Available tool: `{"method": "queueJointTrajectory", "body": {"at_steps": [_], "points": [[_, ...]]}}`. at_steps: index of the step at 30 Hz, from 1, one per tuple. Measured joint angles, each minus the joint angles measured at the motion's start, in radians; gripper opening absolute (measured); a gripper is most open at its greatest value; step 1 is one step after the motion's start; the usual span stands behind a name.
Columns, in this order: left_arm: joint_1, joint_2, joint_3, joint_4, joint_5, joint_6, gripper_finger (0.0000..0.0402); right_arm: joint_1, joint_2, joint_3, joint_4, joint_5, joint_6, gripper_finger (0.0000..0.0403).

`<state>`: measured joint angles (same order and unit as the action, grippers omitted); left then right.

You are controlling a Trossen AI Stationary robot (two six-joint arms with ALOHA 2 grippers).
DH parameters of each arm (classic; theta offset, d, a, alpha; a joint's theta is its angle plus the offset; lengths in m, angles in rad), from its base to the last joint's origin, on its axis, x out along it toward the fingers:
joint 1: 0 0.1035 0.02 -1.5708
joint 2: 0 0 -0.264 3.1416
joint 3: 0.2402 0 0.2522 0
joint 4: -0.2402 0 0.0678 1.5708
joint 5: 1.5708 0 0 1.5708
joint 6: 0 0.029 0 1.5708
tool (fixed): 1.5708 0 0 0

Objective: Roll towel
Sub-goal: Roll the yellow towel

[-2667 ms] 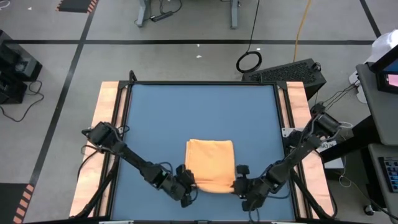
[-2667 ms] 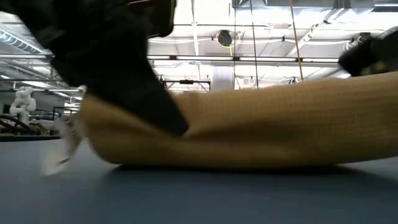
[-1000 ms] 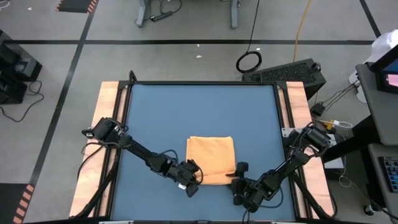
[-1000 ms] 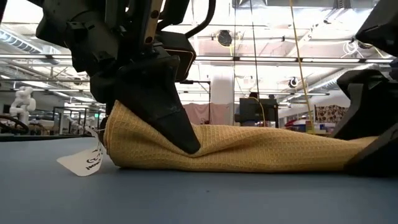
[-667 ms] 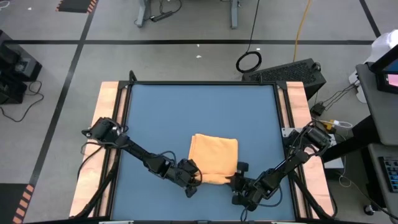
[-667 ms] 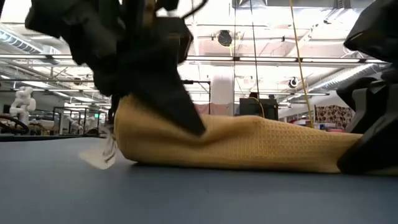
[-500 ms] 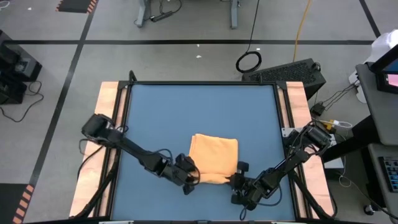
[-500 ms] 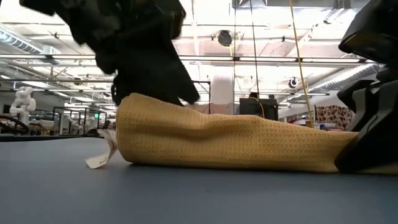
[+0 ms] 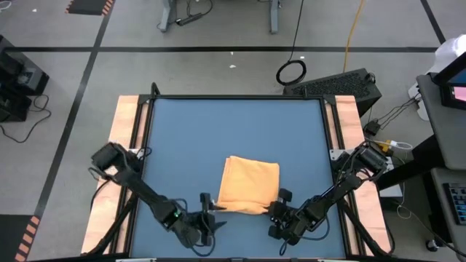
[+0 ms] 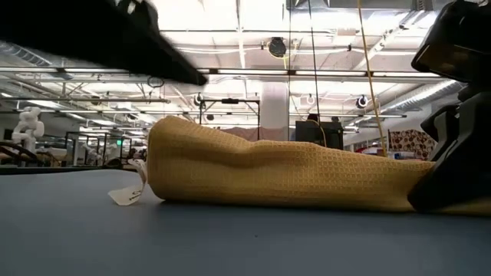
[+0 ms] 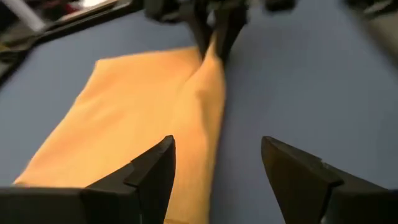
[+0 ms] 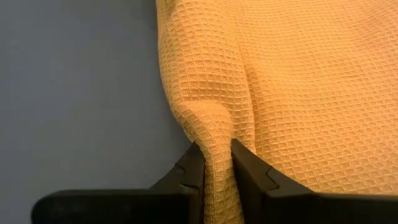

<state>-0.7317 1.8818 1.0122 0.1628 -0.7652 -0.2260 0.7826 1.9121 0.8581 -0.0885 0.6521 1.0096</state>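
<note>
Towel (image 9: 249,185): your left gripper (image 11: 217,165) has just released and backed off, open; right gripper (image 12: 216,167) still pinches its corner, so rolling stalls.

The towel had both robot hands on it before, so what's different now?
The left gripper let go of the towel, opened, and lifted away. The right gripper closed and now pinches the towel's near right corner. The towel stays folded on the blue table, white tag at its left end.
</note>
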Motion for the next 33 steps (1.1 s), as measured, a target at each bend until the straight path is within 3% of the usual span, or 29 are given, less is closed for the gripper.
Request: {"method": "queueJointTrajectory", "body": {"at_steps": [3, 8, 13, 19, 26, 29, 33], "points": [[-0.004, 0.065, 0.000, 0.014, -0.054, 0.007, 0.0240, -0.002, 0.000, 0.000, 0.002, -0.001, 0.000, 0.0042], [0.020, 0.111, 0.000, 0.055, -0.057, -0.005, 0.0240, -0.003, 0.000, -0.001, 0.001, -0.014, 0.000, 0.0042], [0.058, 0.115, 0.000, -0.019, -0.055, -0.023, 0.0240, -0.003, 0.000, -0.001, 0.002, -0.014, 0.000, 0.0042], [0.119, 0.116, 0.000, -0.091, 0.117, -0.058, 0.0240, -0.003, 0.000, -0.001, 0.002, -0.014, 0.000, 0.0042], [0.146, 0.112, 0.002, -0.100, 0.209, -0.060, 0.0236, -0.003, 0.000, -0.001, 0.002, -0.014, -0.001, 0.0042], [0.159, 0.111, 0.002, -0.099, 0.280, -0.090, 0.0202, -0.002, -0.002, -0.002, 0.002, -0.014, -0.003, 0.0043], [0.167, 0.105, 0.002, -0.102, 0.340, -0.151, 0.0111, -0.003, -0.019, -0.003, -0.001, -0.031, -0.031, 0.0044]]}}
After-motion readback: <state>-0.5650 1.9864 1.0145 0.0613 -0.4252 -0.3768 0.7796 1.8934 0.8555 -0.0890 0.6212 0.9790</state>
